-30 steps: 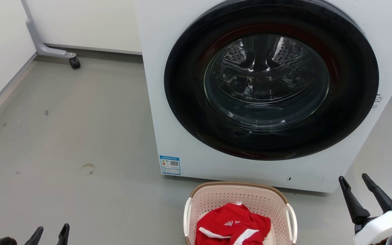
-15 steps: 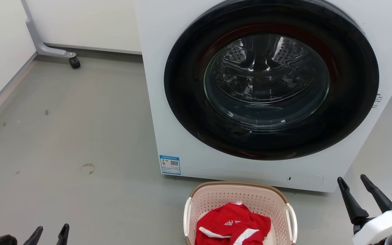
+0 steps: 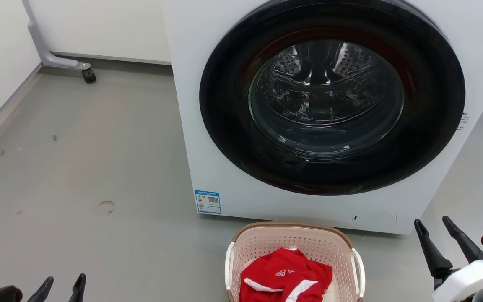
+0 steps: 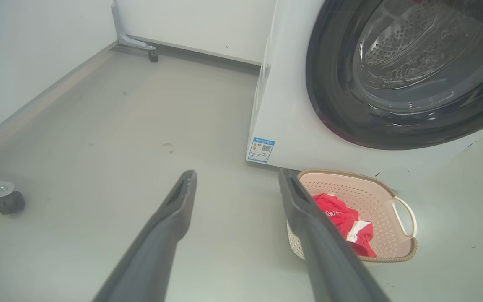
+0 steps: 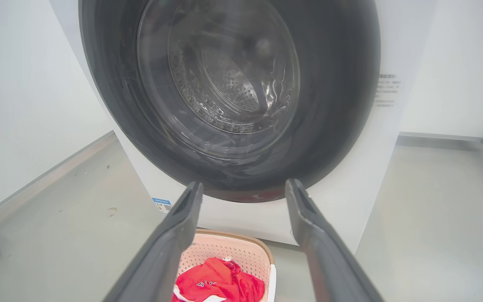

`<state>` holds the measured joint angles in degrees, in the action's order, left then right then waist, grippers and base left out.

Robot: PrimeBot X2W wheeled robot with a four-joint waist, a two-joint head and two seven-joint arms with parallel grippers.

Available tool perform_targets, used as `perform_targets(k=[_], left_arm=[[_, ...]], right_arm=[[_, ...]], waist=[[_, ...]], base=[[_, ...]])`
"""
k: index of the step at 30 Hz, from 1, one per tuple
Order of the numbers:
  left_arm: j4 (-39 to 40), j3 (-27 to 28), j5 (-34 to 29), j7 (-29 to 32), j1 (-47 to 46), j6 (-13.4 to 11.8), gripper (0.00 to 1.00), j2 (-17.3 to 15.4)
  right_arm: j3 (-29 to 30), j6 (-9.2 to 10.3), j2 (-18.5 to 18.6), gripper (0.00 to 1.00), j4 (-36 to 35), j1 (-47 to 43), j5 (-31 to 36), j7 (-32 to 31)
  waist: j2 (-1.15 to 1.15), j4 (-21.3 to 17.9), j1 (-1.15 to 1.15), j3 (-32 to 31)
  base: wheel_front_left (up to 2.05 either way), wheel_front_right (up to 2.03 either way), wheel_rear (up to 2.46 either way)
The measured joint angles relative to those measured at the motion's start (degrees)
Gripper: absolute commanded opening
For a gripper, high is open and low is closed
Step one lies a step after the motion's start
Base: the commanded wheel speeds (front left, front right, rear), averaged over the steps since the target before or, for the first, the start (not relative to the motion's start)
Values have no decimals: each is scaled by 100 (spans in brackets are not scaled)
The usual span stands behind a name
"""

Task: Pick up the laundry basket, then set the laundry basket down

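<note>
While the laundry basket (image 3: 292,242) sits between them, left hand (image 3: 65,279) spread, right hand (image 3: 431,221) spread, neither touching it.

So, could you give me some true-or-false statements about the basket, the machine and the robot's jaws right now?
1. The laundry basket sits on the floor in front of the washing machine. True.
2. The basket is empty. False: a red garment lies in it.
3. The right jaws grip a basket handle. False: they stand open, apart from the basket, on its right.
4. A blue label is stuck low on the machine's front. True.
5. The left jaws hold the garment. False: they stand open and empty, over the floor.
</note>
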<state>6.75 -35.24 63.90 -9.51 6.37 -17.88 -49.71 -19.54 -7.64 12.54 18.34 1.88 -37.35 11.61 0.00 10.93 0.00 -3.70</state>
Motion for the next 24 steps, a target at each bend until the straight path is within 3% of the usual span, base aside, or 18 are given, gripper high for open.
perform_targets(k=[24], left_arm=[[-144, -135, -133, 120, -326, 158, 100, 52]], right_arm=[[-16, 0, -23, 100, 71, 5, 1, 1]], waist=[[0, 21, 0, 15]], base=[[0, 0, 0]])
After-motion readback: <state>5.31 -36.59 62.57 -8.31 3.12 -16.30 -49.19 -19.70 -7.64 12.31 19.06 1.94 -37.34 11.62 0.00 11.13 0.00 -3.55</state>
